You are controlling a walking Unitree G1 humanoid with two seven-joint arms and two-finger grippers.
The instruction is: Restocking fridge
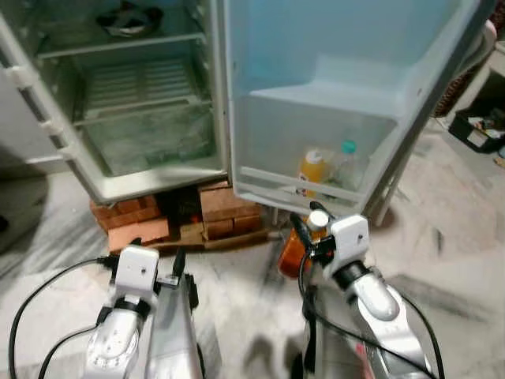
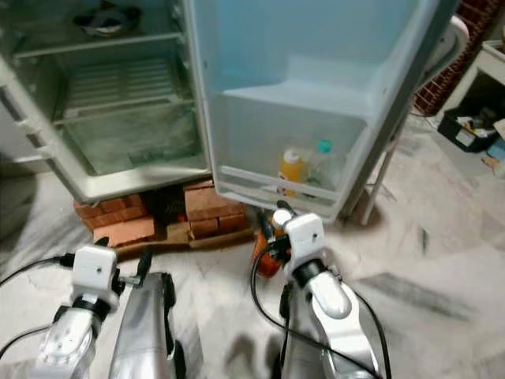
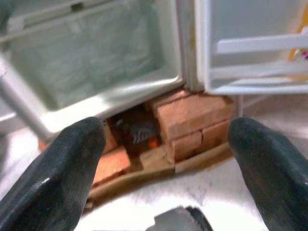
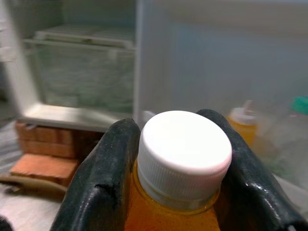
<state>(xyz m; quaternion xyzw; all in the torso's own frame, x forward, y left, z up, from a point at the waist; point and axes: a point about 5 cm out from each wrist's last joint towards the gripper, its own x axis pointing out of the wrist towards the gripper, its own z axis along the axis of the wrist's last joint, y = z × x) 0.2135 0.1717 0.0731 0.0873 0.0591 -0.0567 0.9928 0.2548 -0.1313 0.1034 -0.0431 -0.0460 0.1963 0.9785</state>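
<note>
My right gripper (image 4: 179, 159) is shut on an orange juice bottle (image 1: 293, 251) with a white cap (image 4: 185, 149), held low in front of the open fridge door (image 1: 331, 95). The door's bottom shelf (image 1: 292, 185) holds a yellow bottle (image 1: 313, 170) and a clear bottle with a green cap (image 1: 347, 162). The fridge body (image 1: 142, 103) stands open on the left, with wire shelves and a dark item (image 1: 130, 17) on an upper shelf. Down at the left, my left gripper (image 3: 166, 159) is open, its fingers (image 3: 67, 168) spread wide and holding nothing, facing the fridge's base.
The fridge rests on red bricks (image 1: 158, 217) and a wooden board on a marble floor (image 1: 458, 268). A black box with clutter (image 1: 481, 130) sits at the right by a wall. Cables trail from both arms.
</note>
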